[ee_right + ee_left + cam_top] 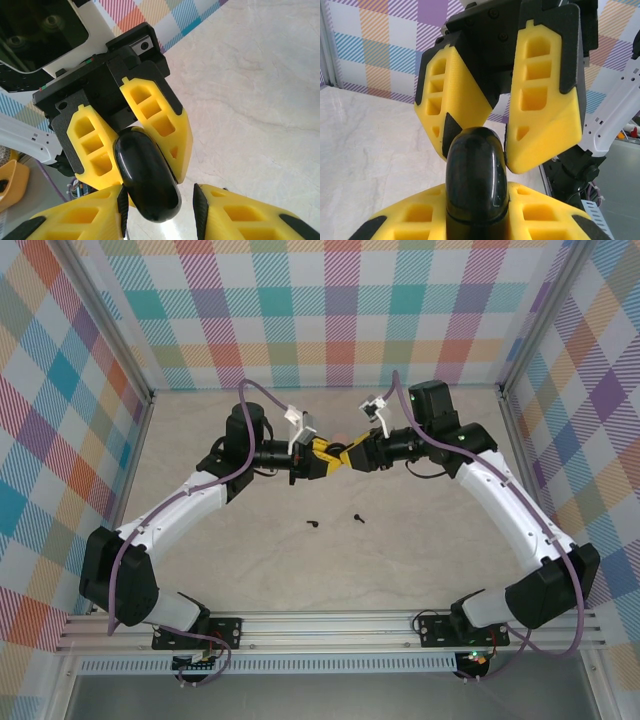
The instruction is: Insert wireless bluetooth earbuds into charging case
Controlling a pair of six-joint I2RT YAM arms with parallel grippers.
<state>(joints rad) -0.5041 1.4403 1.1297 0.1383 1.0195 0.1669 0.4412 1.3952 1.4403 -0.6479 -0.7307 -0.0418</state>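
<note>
The pale bench (400, 550) carries the left arm (180, 502) and right arm (500, 502), which meet tip to tip above its middle. The left gripper (316, 462) is clamped narrow on a rounded black charging case (477, 175) between its yellow fingers (410, 215). The right gripper (352, 454) faces it with jaws parted a little, one finger on each side of the case's free end, though I cannot tell whether they touch it. Two tiny black earbuds (313, 523) lie loose on the bench, near each other, below the grippers and toward the arm bases.
</note>
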